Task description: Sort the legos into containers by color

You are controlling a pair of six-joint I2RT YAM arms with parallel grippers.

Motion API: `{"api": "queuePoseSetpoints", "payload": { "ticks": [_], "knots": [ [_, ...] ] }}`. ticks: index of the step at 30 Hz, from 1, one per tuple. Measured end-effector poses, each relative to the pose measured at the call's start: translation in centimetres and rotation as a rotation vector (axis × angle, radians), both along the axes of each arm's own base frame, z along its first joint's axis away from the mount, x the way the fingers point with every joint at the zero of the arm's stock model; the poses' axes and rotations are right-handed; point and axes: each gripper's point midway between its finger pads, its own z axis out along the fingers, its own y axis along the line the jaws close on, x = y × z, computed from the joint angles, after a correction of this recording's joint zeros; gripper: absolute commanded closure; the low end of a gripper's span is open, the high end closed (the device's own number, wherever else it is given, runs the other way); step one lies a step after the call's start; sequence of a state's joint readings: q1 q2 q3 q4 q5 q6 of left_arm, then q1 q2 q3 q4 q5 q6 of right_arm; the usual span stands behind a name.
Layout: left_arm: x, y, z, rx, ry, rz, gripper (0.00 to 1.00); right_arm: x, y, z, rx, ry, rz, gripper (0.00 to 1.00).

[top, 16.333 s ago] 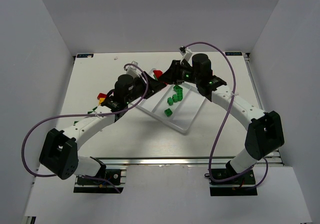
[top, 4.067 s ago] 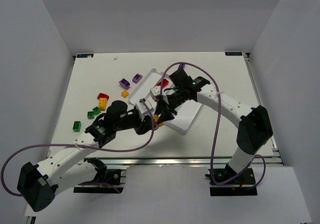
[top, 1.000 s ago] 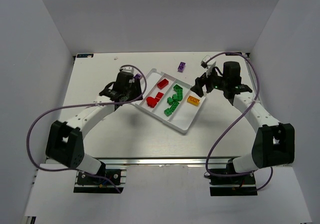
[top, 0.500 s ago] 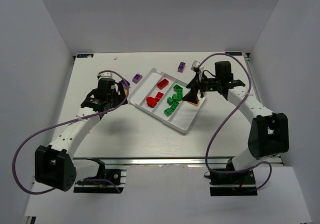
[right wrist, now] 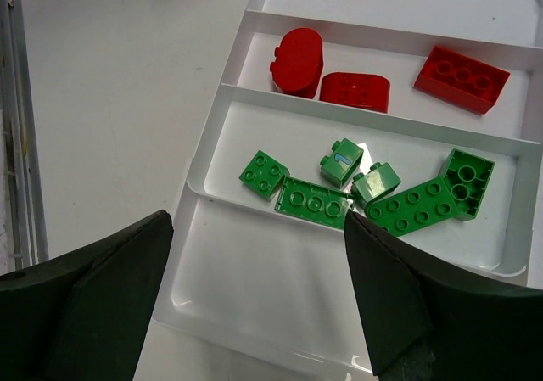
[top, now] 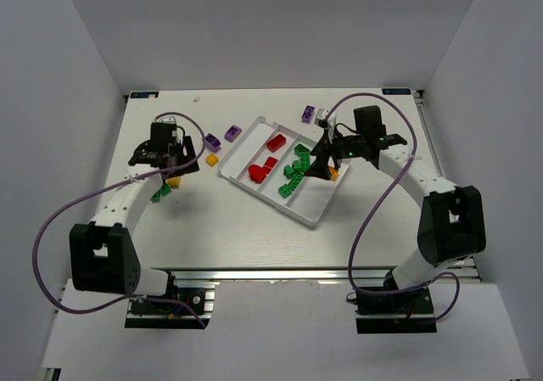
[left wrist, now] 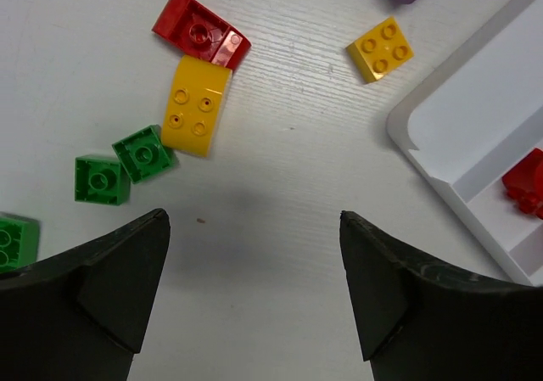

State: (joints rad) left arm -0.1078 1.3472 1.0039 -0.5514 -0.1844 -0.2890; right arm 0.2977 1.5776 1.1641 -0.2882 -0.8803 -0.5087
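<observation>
The white tray (top: 306,204) lies askew mid-table. One of its containers holds three red legos (right wrist: 299,61), the one beside it several green legos (right wrist: 314,202). My right gripper (right wrist: 257,220) hovers open over a bare stretch of the container beside the green one (top: 318,170); a yellow-orange lego (top: 334,174) peeks out beside it. My left gripper (left wrist: 253,220) hangs open and empty above bare table (top: 168,162), left of the tray. Ahead of it lie a red lego (left wrist: 201,37), a long yellow one (left wrist: 196,105), a small yellow one (left wrist: 381,50) and green ones (left wrist: 144,153).
Purple legos lie behind the tray (top: 309,113) and off its left corner (top: 232,132). The tray's corner (left wrist: 441,118) is to the right of the left gripper. Both purple cables loop above the table near the arms.
The left gripper has swung left, from the tray's corner to the loose legos. The right gripper has moved a little, still over the tray.
</observation>
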Motion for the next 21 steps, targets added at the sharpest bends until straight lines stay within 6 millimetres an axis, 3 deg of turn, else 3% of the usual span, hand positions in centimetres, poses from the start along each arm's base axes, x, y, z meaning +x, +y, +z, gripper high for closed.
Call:
{"api": "queuePoseSetpoints", "payload": {
  "ticks": [12,17,21],
  "knots": [
    [3.8,2.0,-2.2,0.097,0.112,-0.051,0.21,0.5,0.0,-0.4,-0.024,-0.006,0.022,0.14],
    [3.9,2.9,-5.0,0.114,0.194,-0.056,0.23,1.0,0.1,-0.3,-0.023,-0.007,0.021,0.14],
    [3.8,3.7,-6.0,0.114,0.221,-0.049,0.23,1.1,0.2,0.0,-0.021,-0.011,0.019,0.13]
  ]
}}
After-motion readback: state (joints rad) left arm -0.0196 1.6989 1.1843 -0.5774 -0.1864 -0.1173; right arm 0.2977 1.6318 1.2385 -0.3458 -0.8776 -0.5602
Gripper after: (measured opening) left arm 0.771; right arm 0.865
